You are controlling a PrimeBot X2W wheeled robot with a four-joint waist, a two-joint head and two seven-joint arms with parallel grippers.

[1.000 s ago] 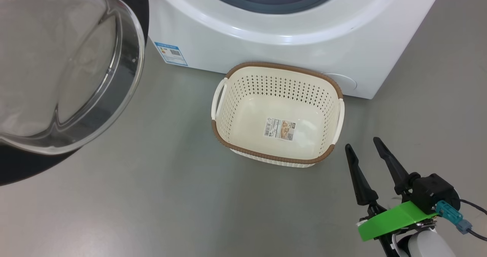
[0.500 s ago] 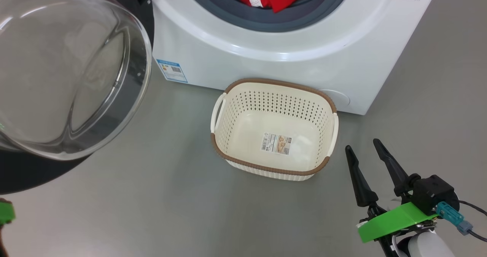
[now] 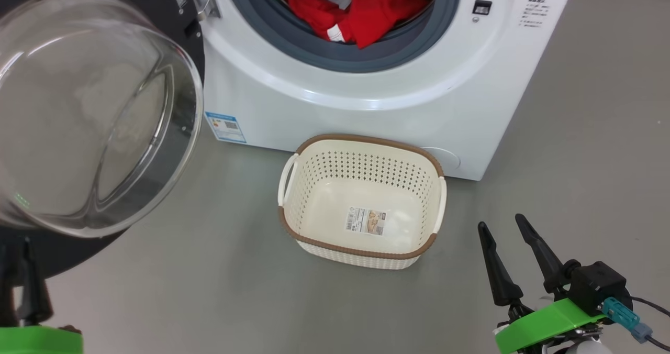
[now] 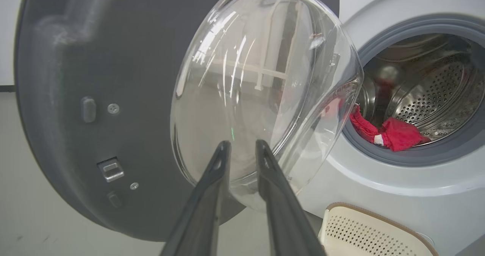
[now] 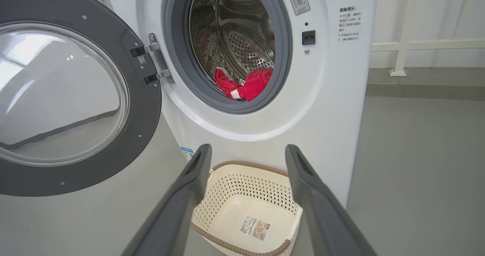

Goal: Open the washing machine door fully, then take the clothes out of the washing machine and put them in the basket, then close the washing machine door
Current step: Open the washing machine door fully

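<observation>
Clothes (image 3: pixel 374 13) (red, bunched) lie in the washing machine (image 3: pixel 366 108), door (image 3: pixel 94 113) swung wide; basket (image 3: pixel 361 253) just below; right hand (image 3: pixel 499 220) spread, left hand (image 4: pixel 242 142) slightly parted.

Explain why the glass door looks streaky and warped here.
Left wrist view: white glare streaks the door, and the clothes smear through its glass edge. Head view: the close glass bulges and blurs the floor behind. Right wrist view: pale reflections wash the window.

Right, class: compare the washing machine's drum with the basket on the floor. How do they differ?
The drum is shiny steel; the basket is cream plastic with a brown rim. The drum holds red clothes; the basket holds just a paper label. Both are perforated.
</observation>
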